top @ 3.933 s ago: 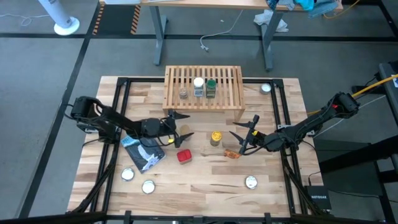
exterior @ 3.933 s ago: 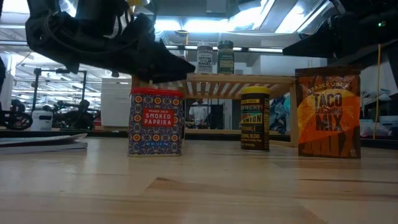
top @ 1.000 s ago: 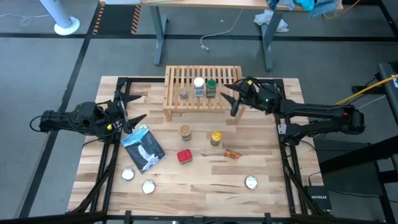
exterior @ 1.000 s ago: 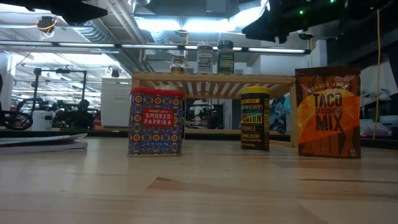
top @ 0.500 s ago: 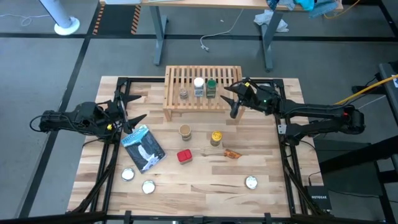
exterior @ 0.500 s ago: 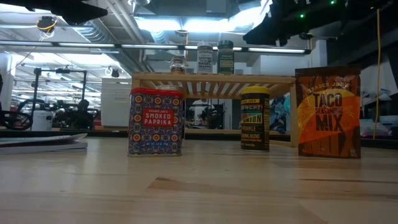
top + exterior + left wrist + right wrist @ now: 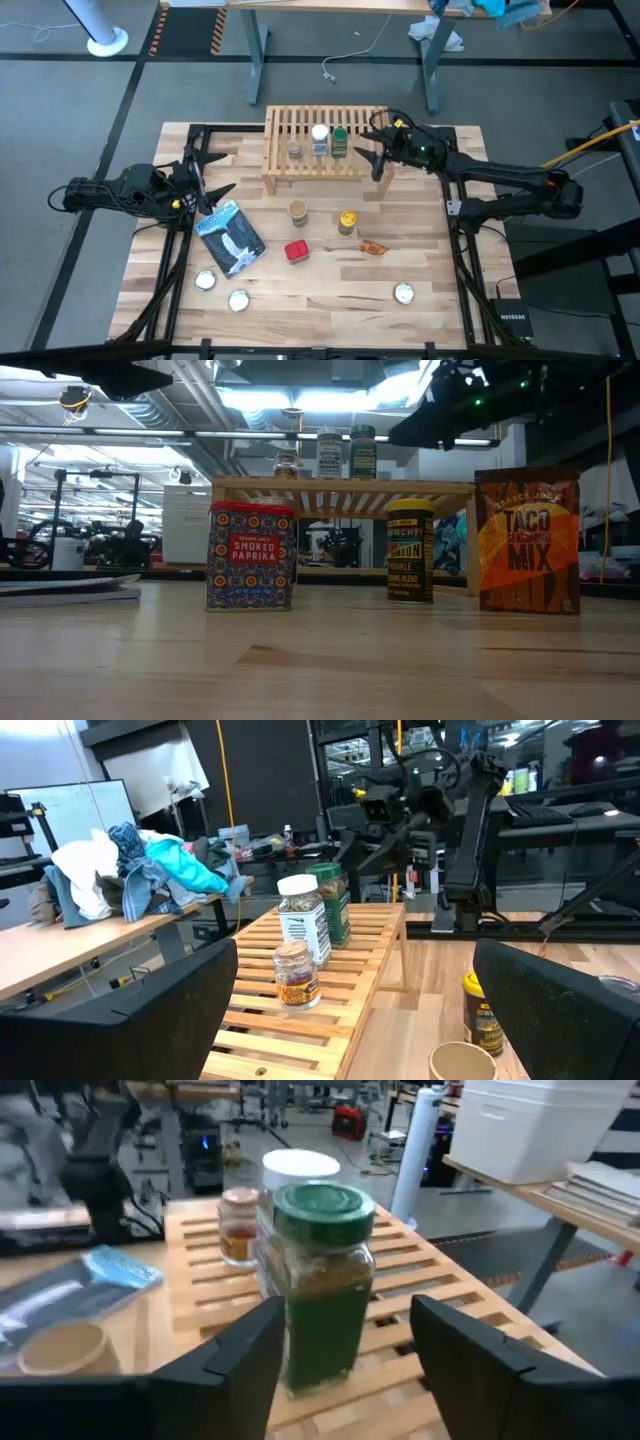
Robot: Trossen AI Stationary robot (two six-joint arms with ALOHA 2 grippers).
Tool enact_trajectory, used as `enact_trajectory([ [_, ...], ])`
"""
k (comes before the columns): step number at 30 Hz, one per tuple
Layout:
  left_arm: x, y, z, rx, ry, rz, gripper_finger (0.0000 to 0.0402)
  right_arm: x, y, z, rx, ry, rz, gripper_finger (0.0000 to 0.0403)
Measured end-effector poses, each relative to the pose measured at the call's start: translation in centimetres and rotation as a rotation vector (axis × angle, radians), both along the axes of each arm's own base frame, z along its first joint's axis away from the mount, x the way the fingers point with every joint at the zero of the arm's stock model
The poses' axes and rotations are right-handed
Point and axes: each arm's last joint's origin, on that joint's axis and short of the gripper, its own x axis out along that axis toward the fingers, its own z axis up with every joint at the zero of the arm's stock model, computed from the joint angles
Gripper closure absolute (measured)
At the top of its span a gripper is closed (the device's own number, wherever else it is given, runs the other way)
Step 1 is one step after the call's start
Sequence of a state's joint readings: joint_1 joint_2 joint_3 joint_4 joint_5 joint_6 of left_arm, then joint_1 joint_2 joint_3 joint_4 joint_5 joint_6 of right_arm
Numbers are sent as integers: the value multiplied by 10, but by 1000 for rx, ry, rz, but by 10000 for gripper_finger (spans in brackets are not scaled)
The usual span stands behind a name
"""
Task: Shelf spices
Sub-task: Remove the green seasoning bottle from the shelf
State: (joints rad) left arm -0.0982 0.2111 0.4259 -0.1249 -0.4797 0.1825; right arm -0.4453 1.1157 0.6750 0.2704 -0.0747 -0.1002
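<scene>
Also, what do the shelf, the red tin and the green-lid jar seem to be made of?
Shelf: pale unfinished-looking wood, with visible grain and slats.
Red tin: probably printed metal, with a rolled rim at the top; painted card cannot be excluded.
Green-lid jar: clear glass or plastic, since the contents show through; the lid looks like plastic.

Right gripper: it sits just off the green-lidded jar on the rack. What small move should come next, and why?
Probably ease the right gripper in around the green-lidded jar. The jar stands upright on the shelf beside two others, and the jaws sit apart and clear of it. The yellow-lidded jar waits on the table.
</scene>
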Motion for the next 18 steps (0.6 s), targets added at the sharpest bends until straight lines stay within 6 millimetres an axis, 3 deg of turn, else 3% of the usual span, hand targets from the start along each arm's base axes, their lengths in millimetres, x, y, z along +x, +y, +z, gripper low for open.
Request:
enact_trajectory([
  [11,0,0,0,0,3,0,2,16,-10,-15,3,-7,53,55],
  [18,0,0,-1,1,6,0,2,22,-24,-22,18,-46,116,23],
])
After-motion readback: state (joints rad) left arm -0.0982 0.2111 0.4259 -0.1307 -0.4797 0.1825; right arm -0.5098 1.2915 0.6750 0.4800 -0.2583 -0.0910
